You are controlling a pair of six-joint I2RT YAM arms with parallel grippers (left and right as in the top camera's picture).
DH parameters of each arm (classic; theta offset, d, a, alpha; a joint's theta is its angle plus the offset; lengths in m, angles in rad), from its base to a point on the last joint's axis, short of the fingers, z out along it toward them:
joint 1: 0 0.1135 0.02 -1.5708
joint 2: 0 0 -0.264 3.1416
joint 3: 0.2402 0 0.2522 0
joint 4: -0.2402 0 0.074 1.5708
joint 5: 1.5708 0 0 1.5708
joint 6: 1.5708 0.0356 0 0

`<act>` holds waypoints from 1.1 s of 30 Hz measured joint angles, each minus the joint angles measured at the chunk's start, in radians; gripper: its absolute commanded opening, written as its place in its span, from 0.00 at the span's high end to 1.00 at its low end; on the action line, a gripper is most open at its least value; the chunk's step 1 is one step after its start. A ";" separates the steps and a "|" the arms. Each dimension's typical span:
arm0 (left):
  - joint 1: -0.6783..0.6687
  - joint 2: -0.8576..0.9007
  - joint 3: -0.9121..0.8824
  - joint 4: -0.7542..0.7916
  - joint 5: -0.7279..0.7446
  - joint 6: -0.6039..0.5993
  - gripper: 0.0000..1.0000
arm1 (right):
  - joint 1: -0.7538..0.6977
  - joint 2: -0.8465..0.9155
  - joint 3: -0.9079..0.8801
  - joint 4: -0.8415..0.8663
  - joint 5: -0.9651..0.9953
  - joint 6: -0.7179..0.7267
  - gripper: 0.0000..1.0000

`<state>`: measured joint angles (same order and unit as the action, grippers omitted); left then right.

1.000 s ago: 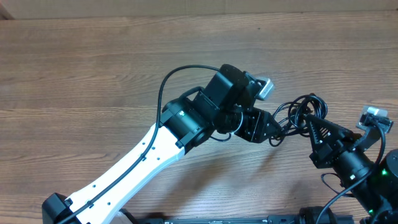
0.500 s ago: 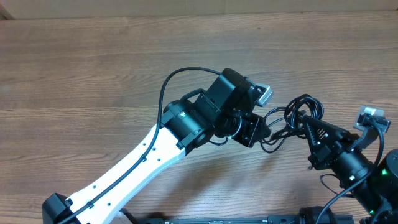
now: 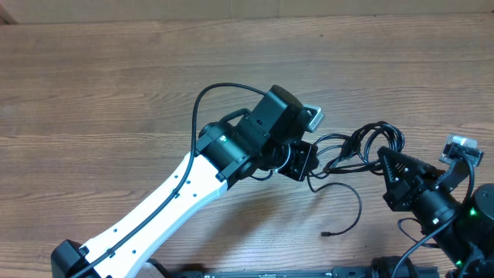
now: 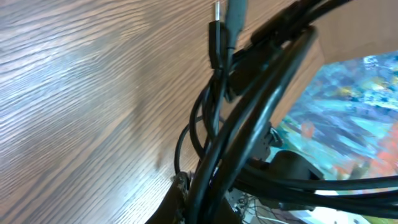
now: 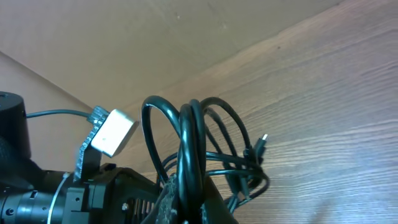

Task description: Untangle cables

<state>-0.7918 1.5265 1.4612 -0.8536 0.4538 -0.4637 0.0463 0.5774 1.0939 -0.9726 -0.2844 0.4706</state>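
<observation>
**Location.** The cables (image 3: 363, 143) form a knotted cluster of loops right of centre in the overhead frame, strung between the two arms over the table (image 3: 116, 93). The cluster hangs clear of the wood. One loose strand (image 3: 360, 207) curls away toward the lower right and ends in a small plug (image 3: 325, 233) hanging above the table.

**End effectors.** The left end effector (image 3: 307, 164), at frame centre, is closed with cords pinched in it. Its wrist view shows strands (image 4: 249, 124) running out of the grip. The right end effector (image 3: 384, 157), just right of the cluster, is likewise clamped on the cables. Its wrist view shows several loops (image 5: 189, 149) rising from between the fingers.

**Materials.** The cords are thin, black and round in section, with a smooth, slightly glossy jacket. One plug carries a silver tip (image 4: 217, 11). The table is matt with a wood grain.

**Handling, assessed.**
- The cords are light and limp, yet springy enough to keep their coils.
- The smooth jacket is likely to slide through a loose pinch.
- Plug ends may snag in loops.
- The advisable hold is on a single strand near a plug or at a loop's outer edge, not across the bundle.
- Pull gently so that the knot does not tighten.
</observation>
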 measured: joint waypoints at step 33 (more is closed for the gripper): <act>0.016 0.007 0.000 -0.013 -0.208 0.168 0.96 | 0.000 0.000 0.000 -0.087 0.082 -0.004 0.02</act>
<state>-0.7761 1.5337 1.4612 -0.8669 0.2455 -0.2955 0.0463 0.5770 1.0939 -1.0595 -0.2024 0.4667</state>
